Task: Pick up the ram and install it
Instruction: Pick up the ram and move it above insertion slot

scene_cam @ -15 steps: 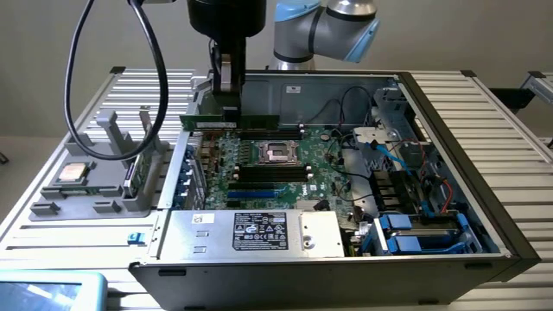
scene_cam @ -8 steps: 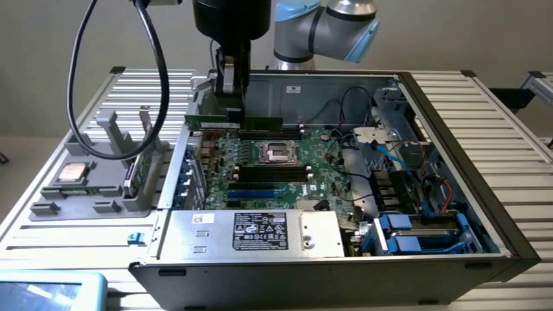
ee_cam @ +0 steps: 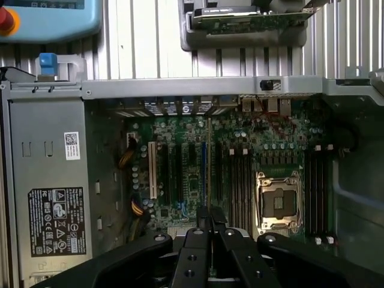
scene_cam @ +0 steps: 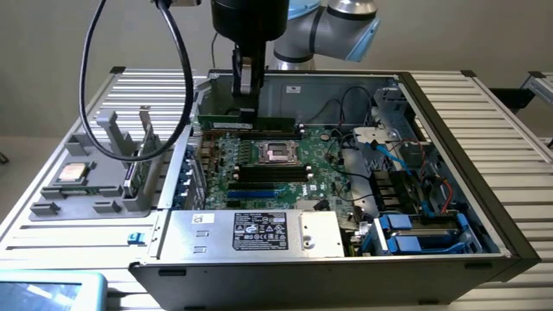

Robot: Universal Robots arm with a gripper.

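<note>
Here, the gripper (scene_cam: 247, 111) clenches the ram (scene_cam: 274, 123), holding it level over the motherboard (scene_cam: 322, 170) inside an open computer case (scene_cam: 346, 285), which lies on a ribbed metal table (scene_cam: 493, 129) before a plain grey wall (scene_cam: 458, 32).

One ram (scene_cam: 274, 122), one computer case (scene_cam: 328, 87), one processor socket (scene_cam: 278, 153), one power supply (scene_cam: 259, 231)

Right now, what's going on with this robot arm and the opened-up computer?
The robot arm's gripper is shut on a memory stick and holds it inside the open computer case. The stick sits low over the motherboard, just beyond the processor socket in the exterior view. I can't tell whether the stick is touching a slot. A grey tray beside the case holds a processor chip.
</note>
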